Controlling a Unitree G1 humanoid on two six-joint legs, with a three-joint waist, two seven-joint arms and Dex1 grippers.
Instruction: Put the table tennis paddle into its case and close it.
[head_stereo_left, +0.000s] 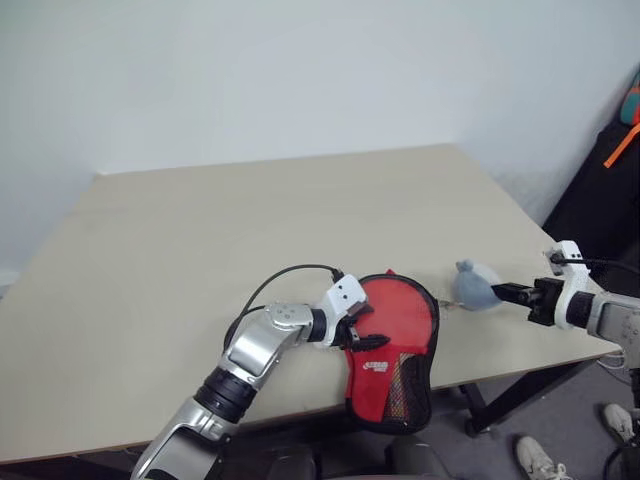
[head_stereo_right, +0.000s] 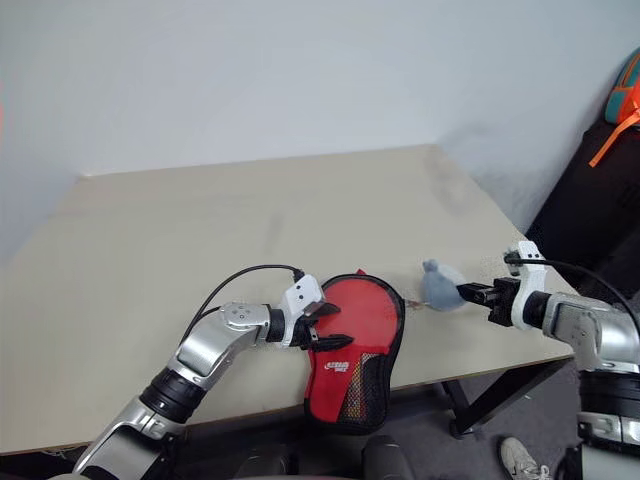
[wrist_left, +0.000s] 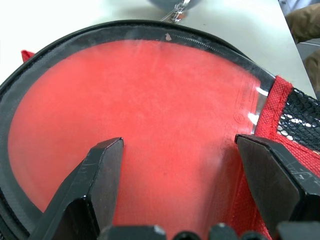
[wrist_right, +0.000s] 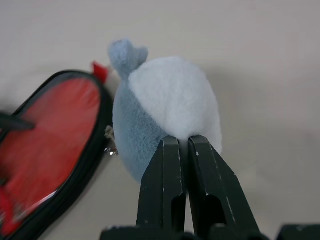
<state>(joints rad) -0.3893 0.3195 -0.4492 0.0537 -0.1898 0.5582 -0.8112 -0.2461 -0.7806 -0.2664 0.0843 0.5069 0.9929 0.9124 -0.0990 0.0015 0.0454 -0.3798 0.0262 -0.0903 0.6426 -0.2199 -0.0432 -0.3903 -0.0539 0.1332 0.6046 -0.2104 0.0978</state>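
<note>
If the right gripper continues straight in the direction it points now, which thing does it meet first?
Most likely the grey-blue soft lump: the right gripper, fingers shut, points straight at it, tips at or on its near side; contact is unclear. Beyond the lump lies the case, its zip chain beside the lump.

Left hand (head_stereo_left: 358, 335) low at centre, fingers spread wide, right hand (head_stereo_left: 500, 292) extended, fingers pressed together

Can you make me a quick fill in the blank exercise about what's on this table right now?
1. The left gripper rests on the case with its fingers ____.
2. The right gripper is shut on the grey-blue ____.
3. The case's black mesh end hangs over the table's ____ edge.

Missing words: open; soft lump; front
</note>
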